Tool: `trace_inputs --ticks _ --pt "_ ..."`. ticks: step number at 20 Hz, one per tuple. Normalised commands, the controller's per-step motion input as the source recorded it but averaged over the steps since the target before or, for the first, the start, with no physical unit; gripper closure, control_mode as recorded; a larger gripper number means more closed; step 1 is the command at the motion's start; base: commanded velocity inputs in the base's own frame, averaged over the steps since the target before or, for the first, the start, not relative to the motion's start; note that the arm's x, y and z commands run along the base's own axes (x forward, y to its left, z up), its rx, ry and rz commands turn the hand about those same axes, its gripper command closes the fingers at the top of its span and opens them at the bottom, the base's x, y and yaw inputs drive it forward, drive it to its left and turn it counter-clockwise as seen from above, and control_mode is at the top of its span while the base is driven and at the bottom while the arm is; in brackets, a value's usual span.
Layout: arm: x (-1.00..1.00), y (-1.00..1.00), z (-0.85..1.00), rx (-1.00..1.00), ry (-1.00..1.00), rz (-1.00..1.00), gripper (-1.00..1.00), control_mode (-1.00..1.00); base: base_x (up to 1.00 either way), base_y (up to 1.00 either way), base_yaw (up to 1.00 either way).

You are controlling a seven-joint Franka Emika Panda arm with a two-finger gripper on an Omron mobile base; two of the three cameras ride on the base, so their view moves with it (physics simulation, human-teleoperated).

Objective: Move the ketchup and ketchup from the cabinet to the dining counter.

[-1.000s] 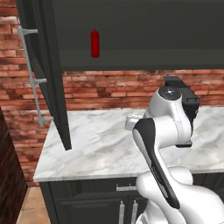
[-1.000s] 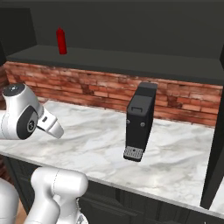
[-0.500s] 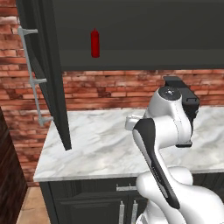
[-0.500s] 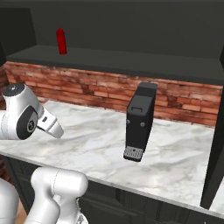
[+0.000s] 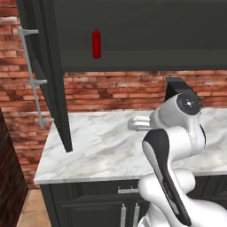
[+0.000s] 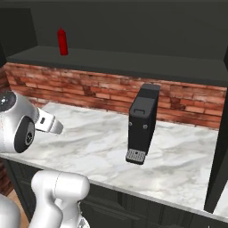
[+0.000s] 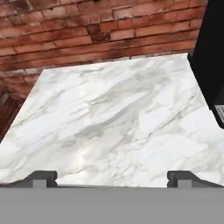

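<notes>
Arm drawing back and tilting up over the marble worktop, red bottle waiting up on the shelf.

The two-finger gripper (image 7: 112,177) is hanging with its dark finger tips (image 7: 41,177) spread wide and nothing between them, looking down at the white-grey veined marble worktop (image 5: 102,146) below the brick wall (image 6: 89,91). The plain bright red ketchup bottle with the tapered top (image 5: 96,43) is standing upright, alone on the shelf of the open black cabinet (image 6: 133,62), well above the hand. The tall black door with its silver bar handle (image 5: 33,80) is swung out to the left. A black boxy appliance (image 6: 142,122) is sitting on the worktop. That bottle is looking light, rigid and smooth, probably slippery, so I'm reckoning a grip across the straight body, below the taper, is suiting it best.
</notes>
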Motion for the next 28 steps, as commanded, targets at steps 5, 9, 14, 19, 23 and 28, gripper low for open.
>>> trace_inputs --ticks 5,9,14,19,23,28 --pt "-0.03 0.01 0.43 0.00 -0.26 0.18 -1.00 -1.00 0.00 0.00 0.00" --pt "0.00 0.00 0.51 0.00 -0.23 0.12 -1.00 -1.00 0.00 0.00 0.00" --pt "0.00 0.02 0.53 -0.06 -0.43 0.01 -1.00 -1.00 0.00 0.00 0.00" --pt "0.17 0.01 0.45 0.00 -0.16 0.00 -1.00 -1.00 0.00 0.00 0.00" --pt "0.27 0.00 0.46 0.01 0.00 0.00 -1.00 -1.00 0.00 0.00 0.00" --pt "0.32 0.04 0.49 -0.01 0.01 -0.01 -1.00 -1.00 0.00 0.00 0.00"
